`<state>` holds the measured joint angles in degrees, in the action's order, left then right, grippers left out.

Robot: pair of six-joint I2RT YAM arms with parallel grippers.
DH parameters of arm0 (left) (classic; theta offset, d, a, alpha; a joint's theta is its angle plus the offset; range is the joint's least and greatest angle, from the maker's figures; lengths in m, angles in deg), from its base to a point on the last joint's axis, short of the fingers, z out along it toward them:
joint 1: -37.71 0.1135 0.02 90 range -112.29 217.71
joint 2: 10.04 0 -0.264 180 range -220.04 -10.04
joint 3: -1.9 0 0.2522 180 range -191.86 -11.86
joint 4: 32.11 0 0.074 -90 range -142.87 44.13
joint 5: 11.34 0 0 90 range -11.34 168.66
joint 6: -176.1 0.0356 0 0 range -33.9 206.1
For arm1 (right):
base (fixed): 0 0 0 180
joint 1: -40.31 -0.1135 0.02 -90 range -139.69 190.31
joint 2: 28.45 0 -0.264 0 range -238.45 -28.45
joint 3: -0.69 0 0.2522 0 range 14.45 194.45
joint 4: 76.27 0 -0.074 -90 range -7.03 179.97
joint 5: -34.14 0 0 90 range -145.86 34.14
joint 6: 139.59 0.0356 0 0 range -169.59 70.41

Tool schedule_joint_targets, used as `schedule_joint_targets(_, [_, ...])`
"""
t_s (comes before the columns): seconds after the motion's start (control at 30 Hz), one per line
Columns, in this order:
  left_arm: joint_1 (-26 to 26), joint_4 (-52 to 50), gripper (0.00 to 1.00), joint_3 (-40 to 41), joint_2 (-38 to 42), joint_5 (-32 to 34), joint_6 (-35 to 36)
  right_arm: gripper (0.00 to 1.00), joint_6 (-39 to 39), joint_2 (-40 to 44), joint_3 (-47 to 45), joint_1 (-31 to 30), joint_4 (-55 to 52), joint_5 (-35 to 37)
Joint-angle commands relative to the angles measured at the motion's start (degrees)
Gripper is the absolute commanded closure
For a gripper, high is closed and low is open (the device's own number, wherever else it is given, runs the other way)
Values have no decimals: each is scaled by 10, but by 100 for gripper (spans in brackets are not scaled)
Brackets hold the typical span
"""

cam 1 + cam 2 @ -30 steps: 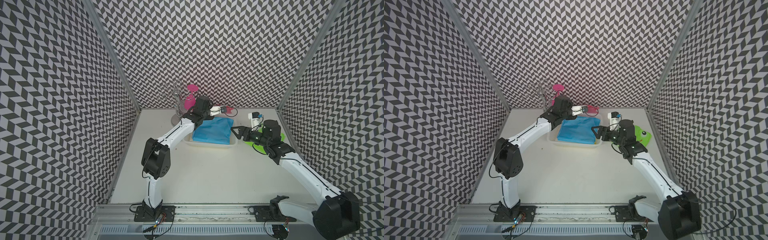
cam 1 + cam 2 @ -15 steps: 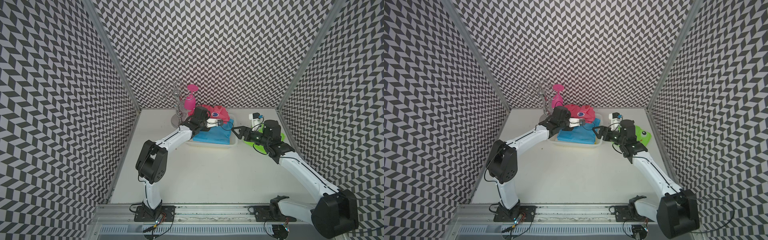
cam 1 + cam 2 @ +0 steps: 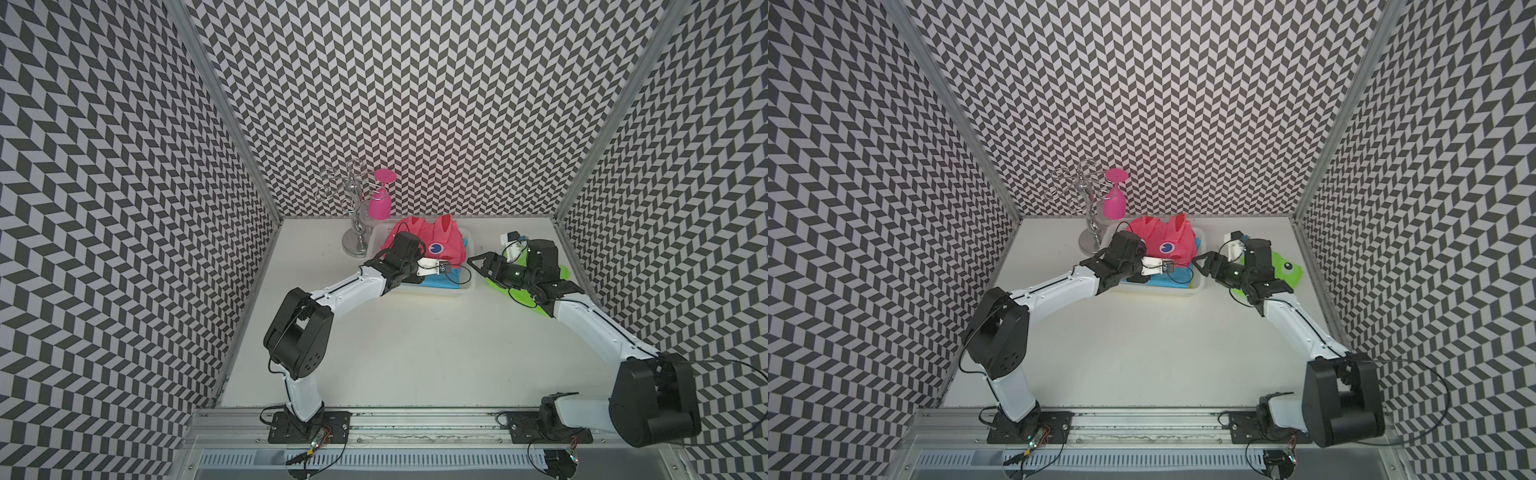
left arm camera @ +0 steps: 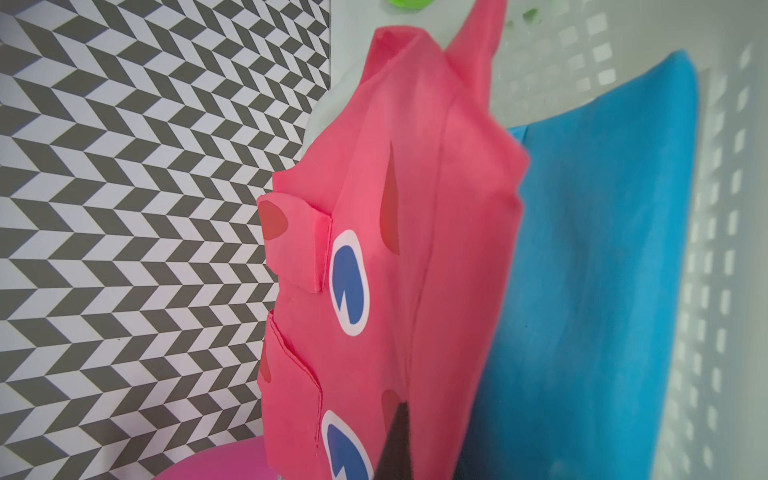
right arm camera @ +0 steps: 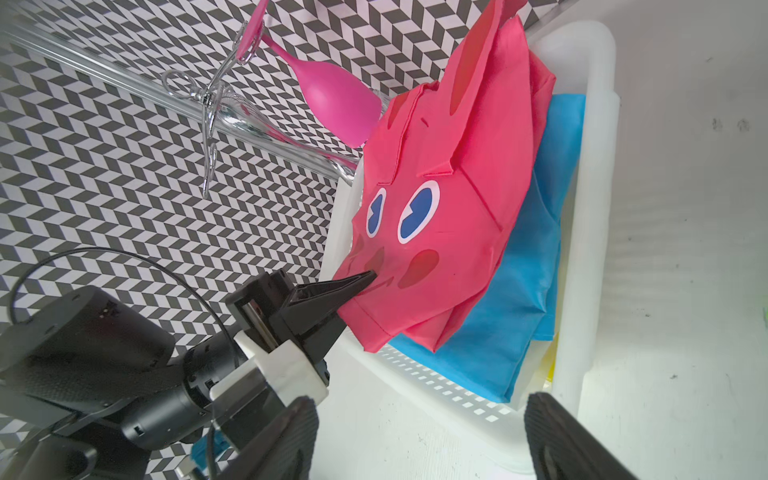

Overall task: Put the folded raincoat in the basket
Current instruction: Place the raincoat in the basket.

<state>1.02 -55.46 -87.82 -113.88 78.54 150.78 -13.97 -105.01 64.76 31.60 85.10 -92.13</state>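
The left gripper (image 5: pixel 361 282) is clenched on the near edge of the pink raincoat (image 5: pixel 449 208). The raincoat stands tilted ahead of it over the basket (image 5: pixel 598 166), its lower edge apparently resting on the blue raincoat (image 5: pixel 519 324) inside. The right gripper (image 5: pixel 422 399) stands released, just outside the basket's rim.

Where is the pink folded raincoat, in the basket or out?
Not yet settled in: the pink folded raincoat tilts above the white lattice plastic basket, edge pinched by the left jaws.
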Motion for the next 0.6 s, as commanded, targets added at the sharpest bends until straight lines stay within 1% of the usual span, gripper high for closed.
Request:
schedule_joint_targets(0.0, [-3,-7,96,11,16,-5,-22,18,-1,-9,4,1,17,-11])
schedule_joint_targets(0.1, [-6,-20,94,14,27,-13,-44,18,-2,-20,6,1,20,-14])
schedule_joint_targets(0.13, [-6,-24,90,16,32,-19,-47,18,-2,-26,8,1,23,-19])
schedule_joint_targets(0.17, [-7,-25,79,19,35,-22,-50,18,0,-33,10,0,27,-24])
schedule_joint_targets(0.2, [-7,-26,64,20,35,-22,-53,18,1,-40,12,0,30,-30])
schedule_joint_targets(0.23, [-7,-29,57,20,33,-21,-55,19,2,-47,15,0,32,-37])
schedule_joint_targets(0.37, [-6,-104,54,-22,27,-46,-83,24,-8,-71,35,-6,21,-43])
schedule_joint_targets(0.43, [-4,-142,54,-45,32,-75,-95,28,-14,-78,44,-9,12,-43])
schedule_joint_targets(0.47, [-2,-159,52,-54,39,-94,-99,31,-17,-83,51,-11,6,-42])
schedule_joint_targets(0.5, [-1,-173,49,-58,45,-110,-100,30,-21,-88,57,-13,0,-41])
schedule_joint_targets(0.57, [2,-196,36,-65,59,-136,-104,30,-29,-97,71,-17,-11,-34])
